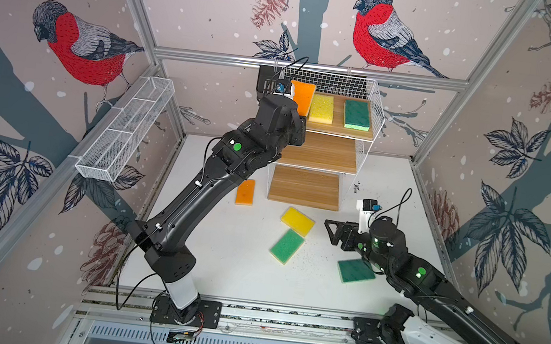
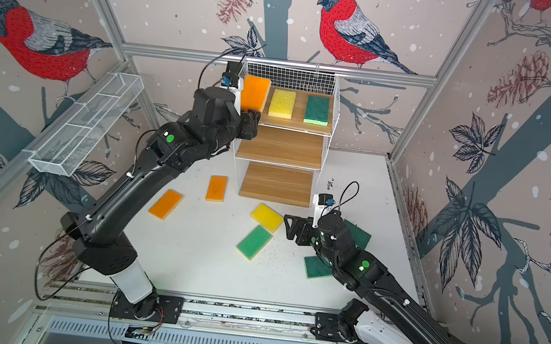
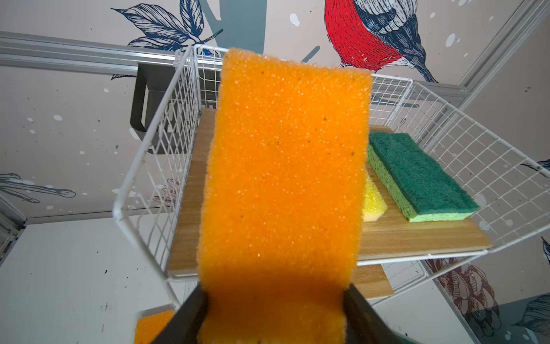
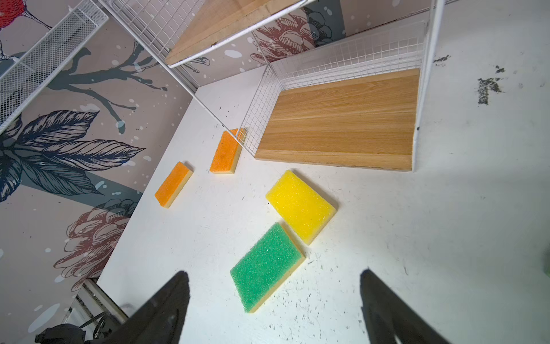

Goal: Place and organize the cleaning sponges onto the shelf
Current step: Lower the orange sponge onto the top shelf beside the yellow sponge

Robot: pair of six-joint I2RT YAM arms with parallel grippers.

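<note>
The shelf stands at the back, a white wire rack with three wooden boards. Its top board carries a yellow sponge and a dark green sponge. My left gripper is shut on an orange sponge, held tilted over the top board's left end. Several sponges lie on the table: two orange, one yellow, one green, two dark green. My right gripper hangs open above the table beside the green sponge, holding nothing.
A long white mesh trough hangs on the left wall. A black basket sits behind the shelf's left corner. One dark green sponge shows behind the right arm. Dark crumbs speckle the white table.
</note>
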